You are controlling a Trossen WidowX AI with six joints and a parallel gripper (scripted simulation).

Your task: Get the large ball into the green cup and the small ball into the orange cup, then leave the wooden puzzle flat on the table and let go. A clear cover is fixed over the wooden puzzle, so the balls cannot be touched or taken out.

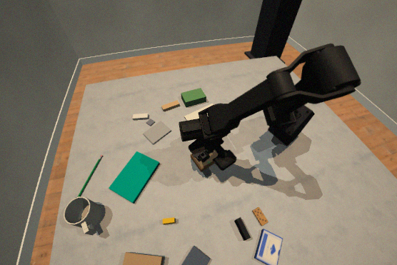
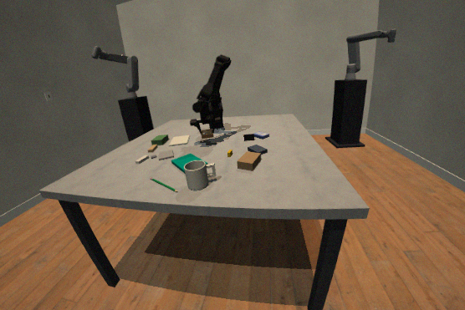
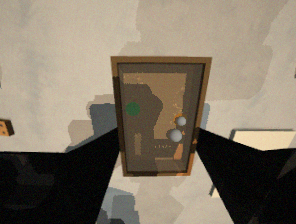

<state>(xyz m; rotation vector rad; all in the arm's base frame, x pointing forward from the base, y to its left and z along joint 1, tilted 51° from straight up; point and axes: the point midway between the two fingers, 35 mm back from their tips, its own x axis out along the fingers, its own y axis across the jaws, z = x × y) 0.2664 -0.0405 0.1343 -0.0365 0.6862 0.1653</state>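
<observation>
The wooden puzzle (image 3: 159,116) is a brown framed tray under a clear cover, seen from above in the wrist view. My gripper (image 3: 156,130) is shut on its long sides near the near end. The puzzle casts an offset shadow on the table, so it seems to hang slightly above it. The green cup (image 3: 132,108) is at the left and is empty. The small ball (image 3: 181,120) sits at an orange ring by the right wall. The large ball (image 3: 174,135) lies just below it with a small gap between them. In the top view the puzzle (image 1: 206,161) is under the gripper (image 1: 210,156). It also shows in the exterior view (image 2: 206,132).
Around the puzzle lie a teal book (image 1: 134,176), a grey tile (image 1: 157,131), a green block (image 1: 193,96), a cream pad (image 3: 260,139) and small blocks. A grey mug (image 1: 79,211) and a green pencil (image 1: 91,176) are at the front left. The arm's base (image 1: 289,120) is at the right.
</observation>
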